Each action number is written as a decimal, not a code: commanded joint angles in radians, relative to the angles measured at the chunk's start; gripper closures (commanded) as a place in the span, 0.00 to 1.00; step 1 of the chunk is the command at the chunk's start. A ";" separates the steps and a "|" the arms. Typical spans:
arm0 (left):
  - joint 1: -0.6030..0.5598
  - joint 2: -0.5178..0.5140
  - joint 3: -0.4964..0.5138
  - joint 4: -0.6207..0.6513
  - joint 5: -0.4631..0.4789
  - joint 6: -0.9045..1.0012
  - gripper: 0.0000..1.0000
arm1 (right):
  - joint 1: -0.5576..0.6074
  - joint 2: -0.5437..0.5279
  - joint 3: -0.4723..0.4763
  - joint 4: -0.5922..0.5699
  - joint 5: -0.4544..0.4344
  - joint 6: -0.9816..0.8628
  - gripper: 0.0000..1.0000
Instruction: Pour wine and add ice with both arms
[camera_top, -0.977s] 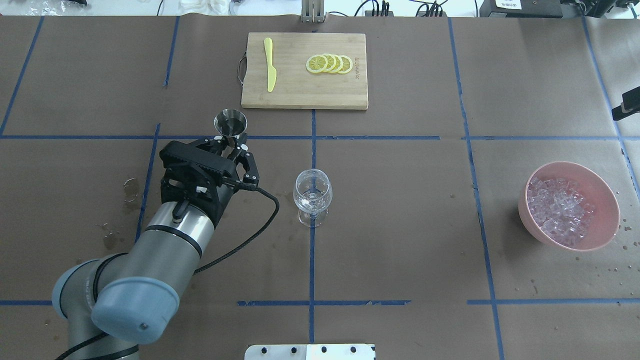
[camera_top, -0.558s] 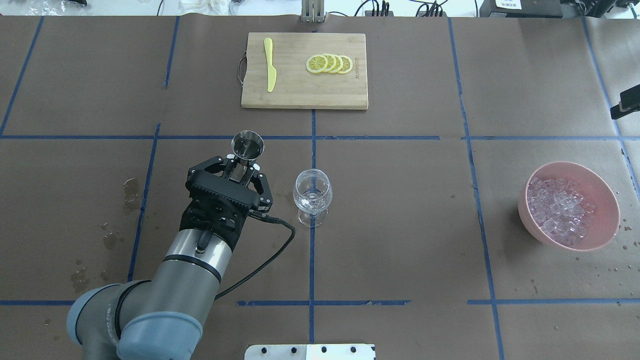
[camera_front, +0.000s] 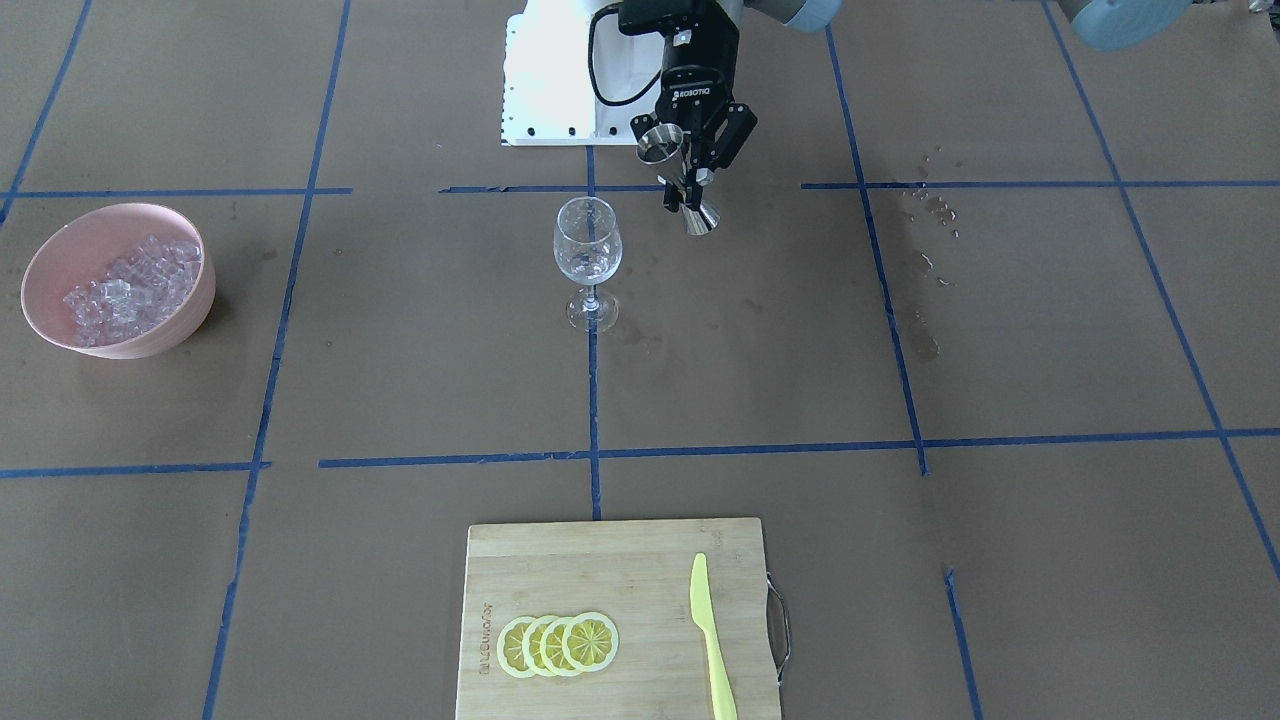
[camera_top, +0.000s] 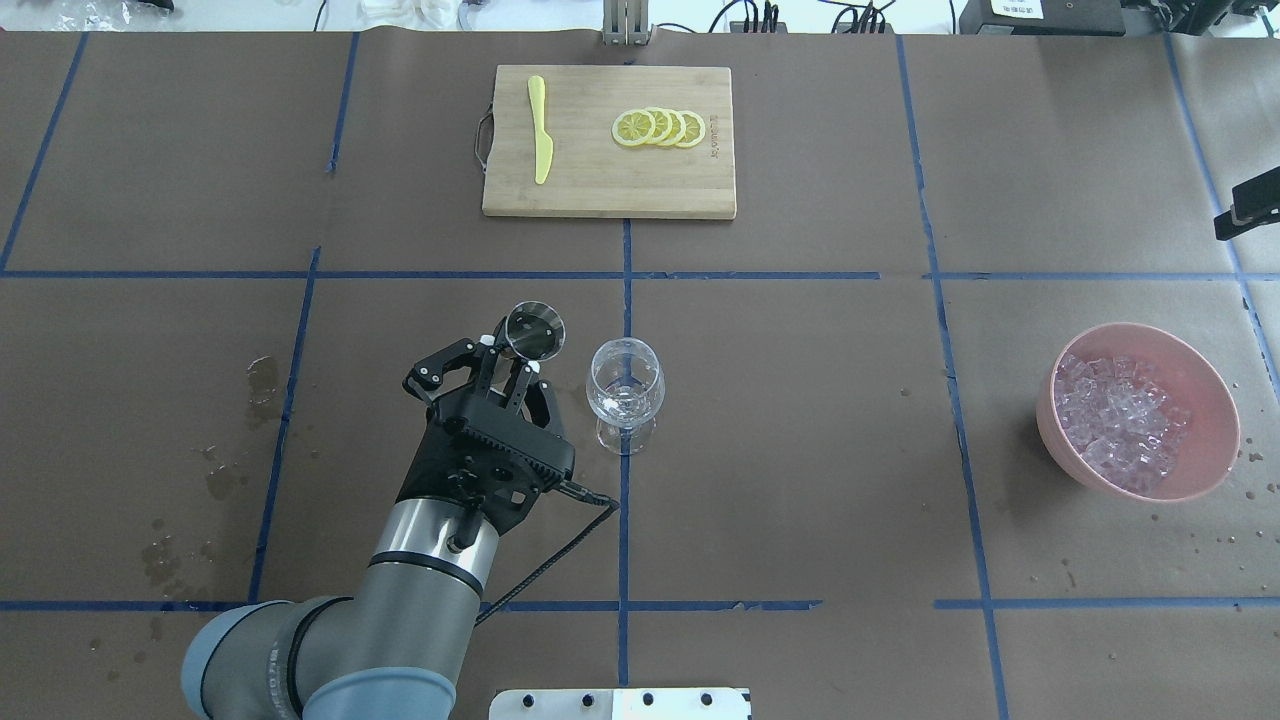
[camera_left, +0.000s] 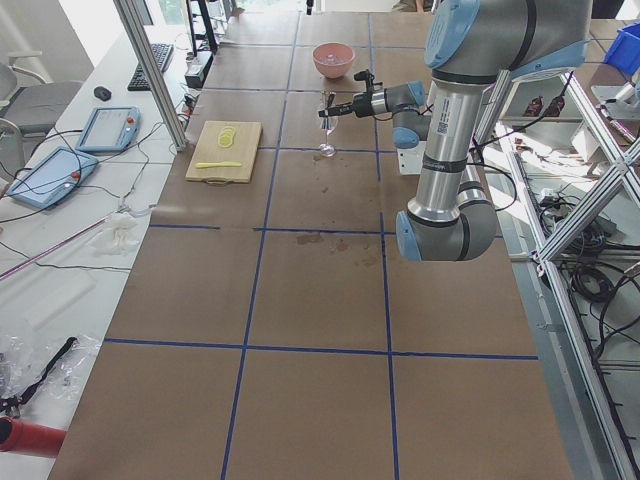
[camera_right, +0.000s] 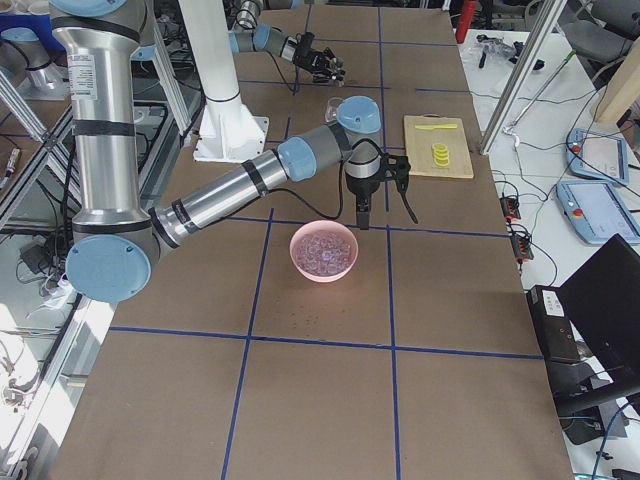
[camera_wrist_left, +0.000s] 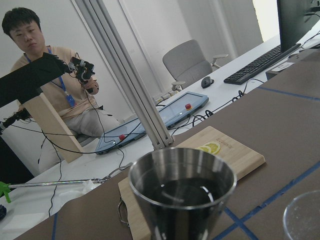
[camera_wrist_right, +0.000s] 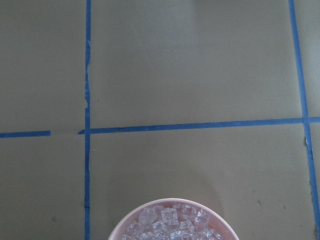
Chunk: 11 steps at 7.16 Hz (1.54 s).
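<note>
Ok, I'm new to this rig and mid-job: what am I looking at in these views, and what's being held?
Two robot arms work at a table. The overhead view looks from behind the robot; the front view faces it, sides mirrored; two side views look along the table; each wrist carries a camera. The left gripper holds a steel jigger of clear wine beside the glass. The right gripper hangs above the pink bowl of ice; it's open. Farther off lies a board with lemon slices and a knife.
</note>
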 joint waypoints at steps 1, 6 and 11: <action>0.007 -0.038 0.046 0.000 0.018 0.122 1.00 | -0.003 0.000 -0.001 0.000 -0.002 0.000 0.00; 0.005 -0.040 0.047 0.000 0.039 0.440 1.00 | -0.004 0.005 -0.004 0.000 -0.002 -0.001 0.00; 0.005 -0.047 0.056 0.002 0.070 0.681 1.00 | -0.007 0.005 -0.003 0.002 -0.002 -0.001 0.00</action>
